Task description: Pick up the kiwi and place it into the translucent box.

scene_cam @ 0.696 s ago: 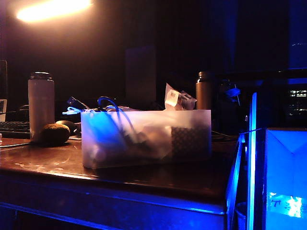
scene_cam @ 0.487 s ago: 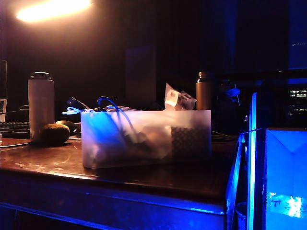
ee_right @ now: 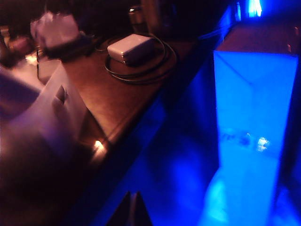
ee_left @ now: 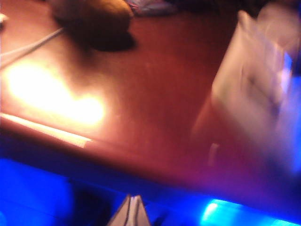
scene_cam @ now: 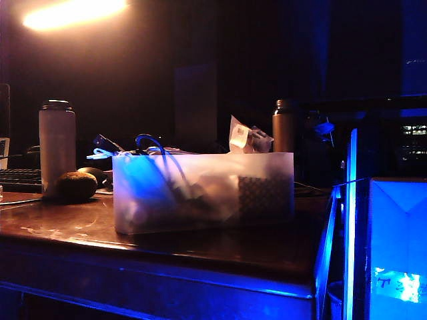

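kiwi [scene_cam: 75, 187]: brown, on table | translucent box [scene_cam: 203, 192]: upright, right of it, apart

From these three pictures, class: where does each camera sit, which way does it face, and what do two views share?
Exterior: low beside the table, facing the translucent box side-on; no arm shows.
Left wrist: above the table edge, facing the kiwi; shut left gripper tips show.
Right wrist: beyond the table's end, facing a white power adapter; shut right gripper tips show.
All share the box.
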Available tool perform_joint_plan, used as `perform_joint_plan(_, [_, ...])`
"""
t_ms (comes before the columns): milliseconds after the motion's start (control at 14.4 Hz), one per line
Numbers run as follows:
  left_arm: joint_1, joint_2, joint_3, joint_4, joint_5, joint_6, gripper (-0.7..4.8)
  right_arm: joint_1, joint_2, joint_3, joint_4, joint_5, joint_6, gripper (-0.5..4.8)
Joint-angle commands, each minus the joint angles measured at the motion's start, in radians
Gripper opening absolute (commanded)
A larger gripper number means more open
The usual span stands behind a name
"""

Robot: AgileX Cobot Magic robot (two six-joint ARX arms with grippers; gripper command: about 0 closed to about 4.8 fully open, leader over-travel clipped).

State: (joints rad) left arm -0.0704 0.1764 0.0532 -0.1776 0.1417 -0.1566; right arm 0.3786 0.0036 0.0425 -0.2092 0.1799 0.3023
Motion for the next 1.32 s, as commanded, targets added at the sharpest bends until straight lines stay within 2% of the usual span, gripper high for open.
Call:
perform_joint_plan(70, [0.0,0.008,0.198,-0.005,-0.145,-0.127,-0.05,0.001,-0.001,0.147,0.018,0.002,0.037,-0.01])
perform_joint_plan(139, [0.001,0.046,0.274,0.002,-0.181,-0.101,-0.06,0.001,0.013,0.217,0.018,0.002,0.029,-0.01])
perform_joint_plan(278, [0.001,0.214,0.439,-0.001,-0.189,-0.006,-0.05,0.001,0.098,0.346,0.014,0.0,-0.005,-0.01])
perform_joint_plan(487, [0.001,0.591,0.713,-0.01,-0.111,0.134,-0.06,0.001,0.335,0.566,0.01,-0.093,-0.157,-0.01])
perform_joint_plan(557, [0.001,0.716,0.8,-0.035,-0.089,0.156,-0.06,0.001,0.433,0.64,0.009,-0.142,-0.195,-0.01])
perform_joint_plan(766, [0.0,1.061,1.056,-0.121,-0.047,0.167,-0.06,0.001,0.708,0.853,-0.036,-0.238,-0.2,-0.01])
perform_joint_plan(974, [-0.002,1.336,1.249,-0.126,-0.043,0.167,0.05,0.002,0.951,1.004,-0.042,-0.315,-0.2,-0.01])
perform_joint_plan(1044, [-0.002,1.405,1.295,-0.145,-0.044,0.163,1.15,0.003,1.009,1.029,-0.04,-0.323,-0.199,-0.01])
perform_joint_plan(1183, [-0.003,1.527,1.362,-0.175,-0.044,0.137,4.34,0.003,1.09,1.042,-0.024,-0.366,-0.199,-0.01])
perform_joint_plan(1253, [-0.005,1.566,1.371,-0.176,-0.044,0.129,4.79,0.003,1.113,1.042,-0.024,-0.374,-0.199,-0.01])
perform_joint_plan(1322, [-0.006,1.598,1.374,-0.178,-0.044,0.129,4.79,0.003,1.13,1.042,-0.022,-0.397,-0.199,-0.01])
